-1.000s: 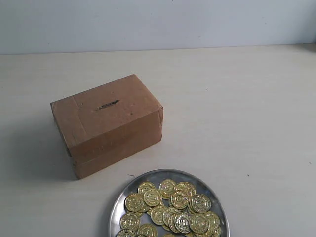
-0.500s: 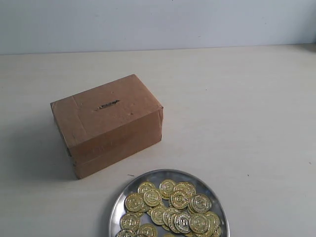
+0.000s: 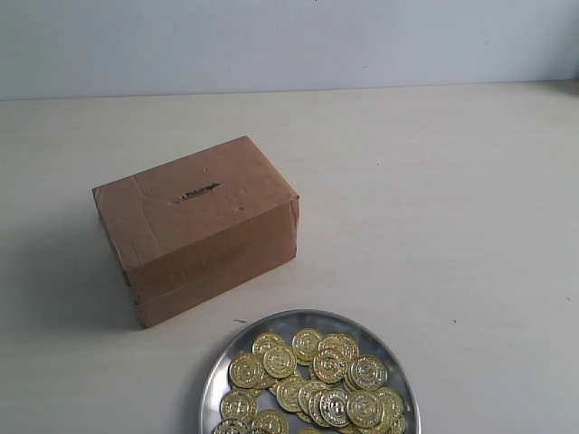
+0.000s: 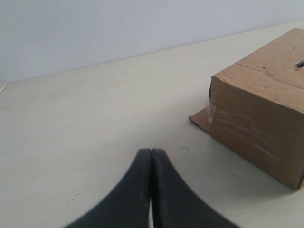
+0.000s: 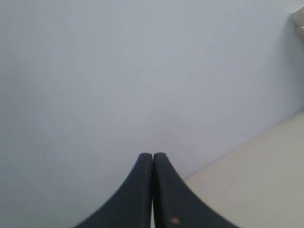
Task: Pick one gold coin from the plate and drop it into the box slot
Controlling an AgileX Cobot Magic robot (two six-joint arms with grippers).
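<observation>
A brown cardboard box (image 3: 199,226) stands left of centre on the pale table, its dark slot (image 3: 197,193) on the top face. In front of it a round silver plate (image 3: 220,372) holds several gold coins (image 3: 312,380), cut off by the lower edge. Neither arm shows in the exterior view. My left gripper (image 4: 151,151) is shut and empty, low over the table, with the box (image 4: 259,109) off to one side of it. My right gripper (image 5: 153,155) is shut and empty too, facing the grey wall.
The pale table (image 3: 434,199) runs back to a grey wall (image 3: 289,41). In the right wrist view a strip of table (image 5: 256,175) shows beside the fingers.
</observation>
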